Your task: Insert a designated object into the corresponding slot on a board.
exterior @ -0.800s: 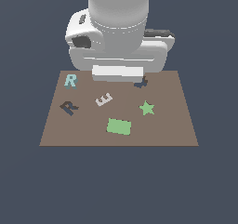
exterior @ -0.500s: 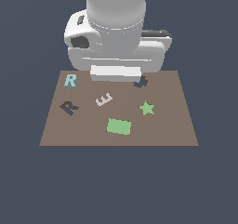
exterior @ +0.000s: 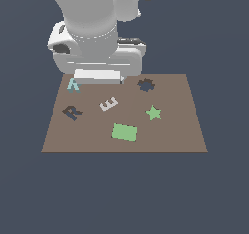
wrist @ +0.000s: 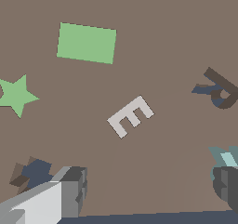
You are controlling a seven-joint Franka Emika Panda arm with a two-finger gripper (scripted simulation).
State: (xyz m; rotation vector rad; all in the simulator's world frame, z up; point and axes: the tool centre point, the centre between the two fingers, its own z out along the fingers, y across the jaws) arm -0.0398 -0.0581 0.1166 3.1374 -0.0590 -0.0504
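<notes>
The brown board (exterior: pixel 185 131) is lying flat on the dark ground, and the white letter E (exterior: pixel 108 103) near its middle is serving as the landmark here. Going from the exterior view's left, the pale teal R block (exterior: pixel 73 85) is sitting at the board's far edge, beyond and to the left of the E; its upper part is being covered by the arm's white housing, so only its lower portion is showing and its letter shape is hard to read. Nearer the camera than the block, and left of the E, the dark R-shaped slot (exterior: pixel 72 112) is lying open and tilted. The block and the slot are apart from each other, with bare board between them.

Just nearer than the E and slightly right, a green rectangle (exterior: pixel 124 132) is lying flat. Farther right of the E, a green star (exterior: pixel 153 113) is resting on the board, and beyond the star a dark gear-shaped recess (exterior: pixel 146 85) is showing close to the arm's housing.

The gripper (wrist: pixel 144 183) is hanging over the board's far-left part. In the wrist view 2 fingers are showing, set wide apart, 1 pale grey finger (wrist: pixel 69 190) beside the gear-shaped recess and 1 dark one cut off by the picture's edge, right against the teal block. The jaws are standing wide with nothing between them. In the exterior view one fingertip is just showing at the housing's right end, and the other is hidden.
</notes>
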